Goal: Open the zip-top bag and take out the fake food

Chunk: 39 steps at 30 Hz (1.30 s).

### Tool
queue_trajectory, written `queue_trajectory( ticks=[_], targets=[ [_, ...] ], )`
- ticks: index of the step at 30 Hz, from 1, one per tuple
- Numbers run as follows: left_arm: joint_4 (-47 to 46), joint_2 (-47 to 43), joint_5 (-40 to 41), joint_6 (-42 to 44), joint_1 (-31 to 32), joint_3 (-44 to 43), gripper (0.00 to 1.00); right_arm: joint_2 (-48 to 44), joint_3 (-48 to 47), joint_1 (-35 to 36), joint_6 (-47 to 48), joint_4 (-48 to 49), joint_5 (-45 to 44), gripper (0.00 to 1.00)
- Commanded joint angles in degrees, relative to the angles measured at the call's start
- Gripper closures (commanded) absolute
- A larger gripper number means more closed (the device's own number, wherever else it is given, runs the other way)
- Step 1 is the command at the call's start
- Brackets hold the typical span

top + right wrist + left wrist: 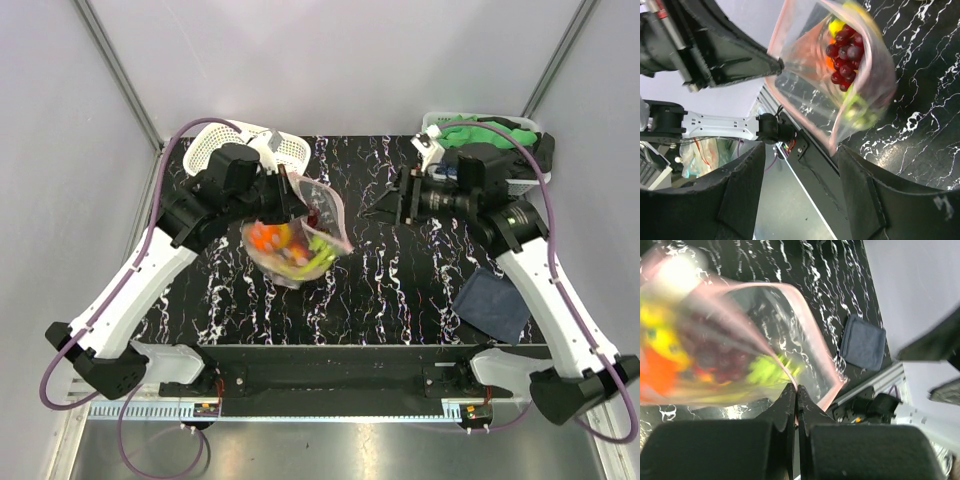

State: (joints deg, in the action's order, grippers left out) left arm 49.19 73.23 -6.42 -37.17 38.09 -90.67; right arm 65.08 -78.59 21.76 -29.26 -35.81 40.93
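Two hands are in my views, and only one of them is holding something. My left hand [289,192] is pinched tight on the pink rim of the clear soft plastic bag with a pink zip strip [318,215]. It holds the bag up over the middle of the black worktop with white veins [400,290]. In the left wrist view its two black fingers [786,402] are pressed together with the thin edge of the bag between them. I cannot tell if the bottom of the bag touches the worktop. The mouth of the bag is wide open and faces my right hand [385,205]. That hand is spread wide and holds nothing. It sits near the bag's mouth but does not touch it. The small bright plastic toy food [288,245] is all inside the bag, piled at the low end. From the right wrist view I look straight in and see dark purple grapes [844,50] with yellow and orange bits behind them. The left wrist view is blurry, so the food there is just smears of orange, yellow and light green. A white plastic lattice basket [250,140] sits at the back left corner. A second white basket [432,122] at the back right holds a bright green cloth [485,132]. A folded dark blue cloth [493,303] lies flat on the worktop near my right arm.
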Motion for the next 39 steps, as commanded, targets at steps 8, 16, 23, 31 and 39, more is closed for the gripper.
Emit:
queue_trajectory(
  ticks=[8, 16, 23, 31, 39],
  targets=[
    [-4.9, 0.9, -9.9, 5.5, 0.1, -4.9, 1.00, 14.0, -12.9, 5.6, 6.4, -9.6, -2.8, 0.07],
    [-8.1, 3.4, -13.8, 4.0, 0.1, -2.8, 1.00, 7.4, -0.1, 10.2, -3.8, -9.5, -15.2, 0.11],
    [-11.0, 3.9, -17.7, 1.7, 0.1, -1.1, 1.00, 1.5, 10.6, 11.6, -9.1, -6.5, -19.8, 0.32],
    [-14.7, 4.9, -20.6, -0.5, 0.1, -0.6, 1.00, 2.6, 7.8, 11.6, -9.2, -10.7, -22.6, 1.00],
    [-22.6, 11.0, -25.7, -7.0, 1.7, -2.4, 1.00, 0.5, -6.3, 11.5, -0.7, -29.4, -36.3, 1.00]
  ],
)
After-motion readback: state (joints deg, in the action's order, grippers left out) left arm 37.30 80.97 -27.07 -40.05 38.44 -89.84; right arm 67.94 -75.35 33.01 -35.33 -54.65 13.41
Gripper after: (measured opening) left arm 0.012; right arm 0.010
